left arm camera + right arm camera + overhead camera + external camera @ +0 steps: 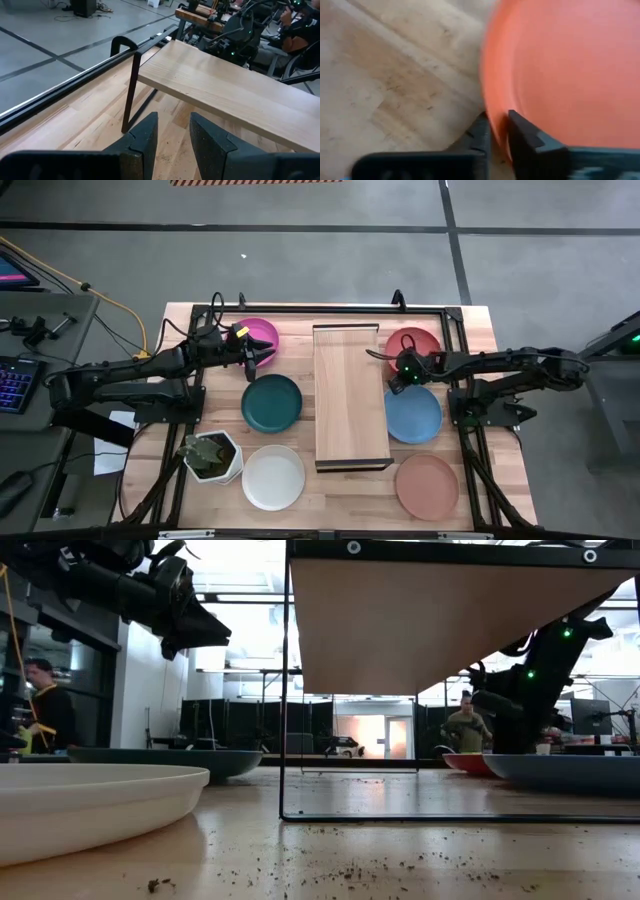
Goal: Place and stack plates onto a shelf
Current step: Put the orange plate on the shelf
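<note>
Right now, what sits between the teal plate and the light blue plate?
The shelf, with nothing on its board, runs between the teal plate and the light blue plate; the high view shows it.

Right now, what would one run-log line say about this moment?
right gripper: jaws shut on rim of round coral red plate | left gripper: jaws open, above round magenta pink plate | long light-wood shelf: bare

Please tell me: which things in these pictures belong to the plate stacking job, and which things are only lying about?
Belongs to the job:
- shelf
- pink plate
- teal plate
- white plate
- red plate, rim pinched by the right gripper
- blue plate
- tan plate
- left gripper, open

Lying about:
- plant pot
- keyboard
</note>
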### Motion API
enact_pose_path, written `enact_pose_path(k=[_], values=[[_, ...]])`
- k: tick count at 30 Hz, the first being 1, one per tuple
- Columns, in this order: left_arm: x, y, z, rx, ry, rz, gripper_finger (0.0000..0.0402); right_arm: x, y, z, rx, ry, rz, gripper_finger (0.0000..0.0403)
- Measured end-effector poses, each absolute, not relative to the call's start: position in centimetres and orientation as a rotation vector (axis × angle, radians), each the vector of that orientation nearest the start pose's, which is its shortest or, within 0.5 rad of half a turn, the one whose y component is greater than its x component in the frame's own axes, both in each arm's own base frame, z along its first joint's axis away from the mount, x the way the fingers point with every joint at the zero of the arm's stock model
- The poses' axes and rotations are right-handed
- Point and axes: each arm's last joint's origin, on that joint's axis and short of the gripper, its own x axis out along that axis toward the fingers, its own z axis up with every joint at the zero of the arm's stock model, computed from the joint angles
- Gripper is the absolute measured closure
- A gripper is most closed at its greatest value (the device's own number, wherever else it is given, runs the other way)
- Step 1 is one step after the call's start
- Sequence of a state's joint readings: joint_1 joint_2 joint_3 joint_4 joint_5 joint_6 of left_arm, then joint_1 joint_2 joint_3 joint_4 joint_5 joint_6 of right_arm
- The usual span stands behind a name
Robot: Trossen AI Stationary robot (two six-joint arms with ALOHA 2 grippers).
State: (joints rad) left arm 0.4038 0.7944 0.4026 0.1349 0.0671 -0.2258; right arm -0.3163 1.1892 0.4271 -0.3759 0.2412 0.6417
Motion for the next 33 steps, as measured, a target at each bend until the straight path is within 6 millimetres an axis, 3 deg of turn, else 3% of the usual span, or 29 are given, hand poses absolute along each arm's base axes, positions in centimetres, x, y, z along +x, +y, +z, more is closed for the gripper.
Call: enact_pose_path(k=[5, 10, 19, 26, 29, 33], values=[[16.4, 6.8, 22.9, -0.283, 0.214, 0.362, 0.0298, 16.9, -6.3, 14.0, 0.566, 0.966, -0.857, 0.039], [16.4, 6.8, 22.9, -0.283, 0.215, 0.363, 0.0298, 17.6, -6.6, 16.1, 0.532, 0.944, -0.836, 0.0399], [16.4, 6.8, 22.8, -0.267, 0.228, 0.361, 0.0298, 18.9, -7.5, 23.9, 0.34, 0.893, -0.935, 0.0403], [16.3, 6.8, 22.6, -0.271, 0.252, 0.363, 0.0298, 19.9, -7.7, 30.4, 0.276, 0.769, -0.897, 0.0403], [16.3, 6.8, 22.4, -0.265, 0.27, 0.363, 0.0298, 20.4, -7.1, 32.5, 0.256, 0.704, -0.833, 0.0403], [16.3, 6.7, 22.3, -0.245, 0.284, 0.361, 0.0298, 21.6, -4.7, 34.6, 0.217, 0.627, -0.651, 0.0403]])
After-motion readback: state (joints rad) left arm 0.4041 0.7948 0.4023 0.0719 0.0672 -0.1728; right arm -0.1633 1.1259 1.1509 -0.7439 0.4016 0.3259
